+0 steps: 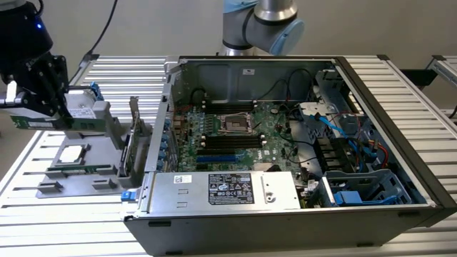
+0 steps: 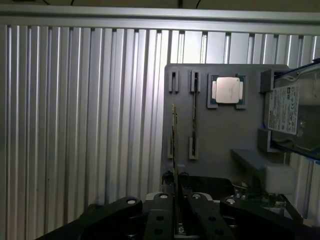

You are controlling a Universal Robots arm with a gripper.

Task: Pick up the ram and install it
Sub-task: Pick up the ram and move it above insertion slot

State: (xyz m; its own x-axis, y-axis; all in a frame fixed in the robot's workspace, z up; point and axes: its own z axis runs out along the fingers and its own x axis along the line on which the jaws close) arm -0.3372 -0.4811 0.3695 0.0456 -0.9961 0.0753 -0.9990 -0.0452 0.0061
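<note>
Fingers (image 2: 159, 214) of the gripper (image 2: 176, 202) stand close together, clamped from both sides on the ram (image 2: 174, 150). In the wrist view the ram is seen edge-on as a thin line running straight out from between the pads. In the exterior view the same gripper (image 1: 44, 113) holds the ram (image 1: 32, 123) at the exterior view's left, well apart from the computer case (image 1: 400, 134). The ram's long axis is roughly level and runs across the picture, with its green face toward the camera. It is raised clear of the grey fixture tray (image 1: 107, 184), over that tray's edge. The tray sits on the slatted table (image 1: 71, 225) and holds a square silver processor (image 2: 227, 91), a second thin stick (image 2: 194, 112) lying in a narrow slot, and a labelled hard drive (image 2: 289, 107) in a bracket at one end. The computer case lies open just beside the tray and contains the motherboard (image 1: 275, 134), which carries a processor socket (image 1: 235, 124), black slots (image 1: 232, 140) and blue slots (image 1: 218, 158). A metal power supply (image 1: 225, 190) sits at the case's near edge.
</note>
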